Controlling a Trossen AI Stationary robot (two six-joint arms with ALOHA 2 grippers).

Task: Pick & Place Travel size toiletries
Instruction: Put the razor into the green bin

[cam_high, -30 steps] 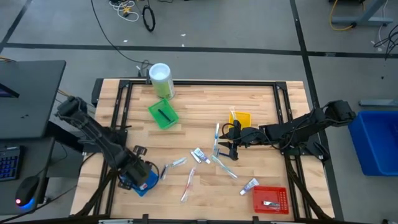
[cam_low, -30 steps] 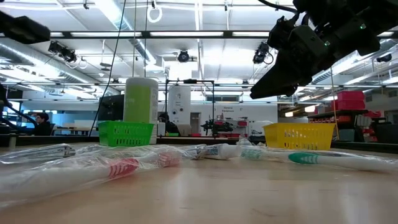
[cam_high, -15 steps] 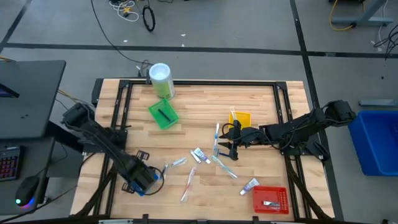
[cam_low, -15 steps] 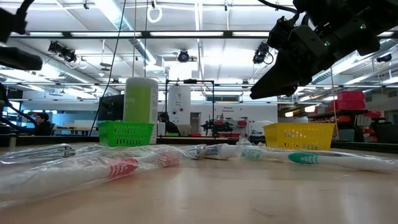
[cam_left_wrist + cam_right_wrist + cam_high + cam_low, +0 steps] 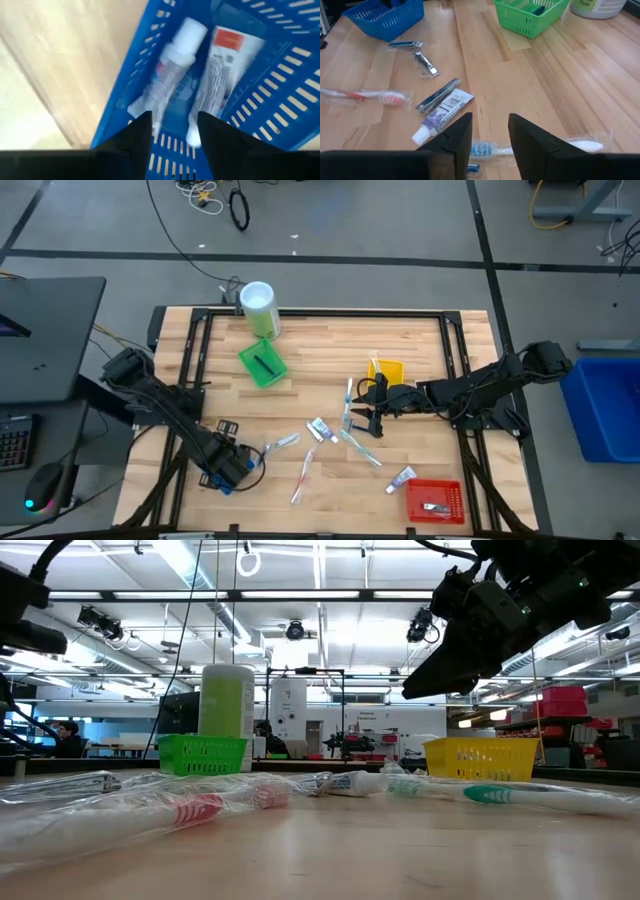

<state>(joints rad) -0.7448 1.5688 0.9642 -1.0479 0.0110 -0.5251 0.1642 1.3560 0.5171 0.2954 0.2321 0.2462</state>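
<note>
My left gripper [image 5: 172, 131], fingers spread and empty, hangs over the blue tray [image 5: 280, 100] at lower left; I'd lift straight clear of the two tubes [image 5: 172, 75].

Layout, high view: canister [image 5: 258, 307] at rear left of surface [image 5: 320, 345], basket with a comb [image 5: 263, 364] just in front of it. Second basket [image 5: 388, 369] mid-right. Third basket [image 5: 434, 500] front right, tube [image 5: 402, 477] just beside it. Fourth basket [image 5: 280, 100] front left under left gripper [image 5: 228, 467], two tubes [image 5: 175, 60] inside. Toothbrushes [image 5: 303, 477] and tubes scattered centre, below right gripper [image 5: 365, 408].
</note>
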